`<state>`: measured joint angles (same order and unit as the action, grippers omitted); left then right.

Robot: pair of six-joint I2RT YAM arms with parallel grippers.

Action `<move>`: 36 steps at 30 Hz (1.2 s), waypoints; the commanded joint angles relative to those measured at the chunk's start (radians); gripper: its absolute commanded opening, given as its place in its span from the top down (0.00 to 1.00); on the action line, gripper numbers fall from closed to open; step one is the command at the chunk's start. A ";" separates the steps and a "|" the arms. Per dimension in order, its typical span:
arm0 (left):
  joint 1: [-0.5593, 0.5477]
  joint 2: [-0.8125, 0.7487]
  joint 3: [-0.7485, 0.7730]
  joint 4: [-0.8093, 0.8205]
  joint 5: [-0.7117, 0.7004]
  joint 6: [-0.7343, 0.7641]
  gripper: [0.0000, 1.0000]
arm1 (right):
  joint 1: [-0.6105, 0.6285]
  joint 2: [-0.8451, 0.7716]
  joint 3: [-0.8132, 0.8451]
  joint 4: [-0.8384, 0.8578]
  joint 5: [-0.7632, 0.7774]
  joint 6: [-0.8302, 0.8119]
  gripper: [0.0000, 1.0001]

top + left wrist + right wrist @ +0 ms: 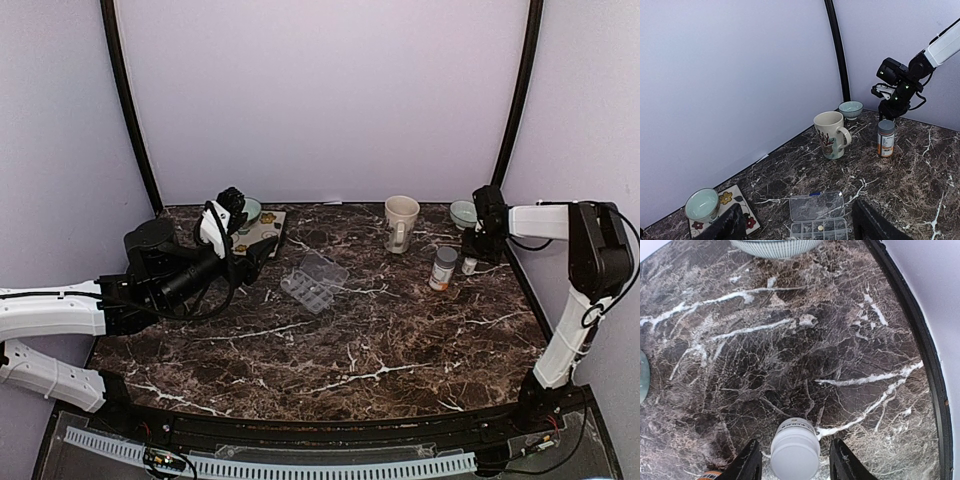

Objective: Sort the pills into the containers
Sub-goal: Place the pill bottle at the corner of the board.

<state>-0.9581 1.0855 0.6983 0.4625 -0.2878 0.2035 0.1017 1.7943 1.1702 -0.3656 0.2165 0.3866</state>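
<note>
The clear pill organizer (314, 281) lies open in the middle of the marble table. In the left wrist view the organizer (818, 220) has its lid folded back, and one small pale pill (820, 228) sits in a cell. My left gripper (262, 252) hovers left of it, open and empty, its fingers (730, 224) spread wide. My right gripper (478, 248) is at the far right above the small white bottle (469, 266). In the right wrist view its open fingers (747, 464) straddle the white bottle (795, 452) with gaps on both sides.
An orange pill bottle (443, 268) stands just left of the white bottle. A cream mug (400, 222) and a small bowl (462, 212) stand at the back. Another bowl (250, 208) sits on a flowered tile (265, 228) at back left. The table's black edge (920, 340) is close on the right.
</note>
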 commanded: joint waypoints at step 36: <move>0.093 0.107 -0.080 -0.051 -0.048 -0.405 0.26 | 0.563 -0.115 0.094 0.128 -0.119 0.015 0.69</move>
<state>-0.8940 1.1896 0.6472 0.4309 -0.3389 -0.0746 0.6266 1.6062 1.2201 -0.2859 0.1257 0.3805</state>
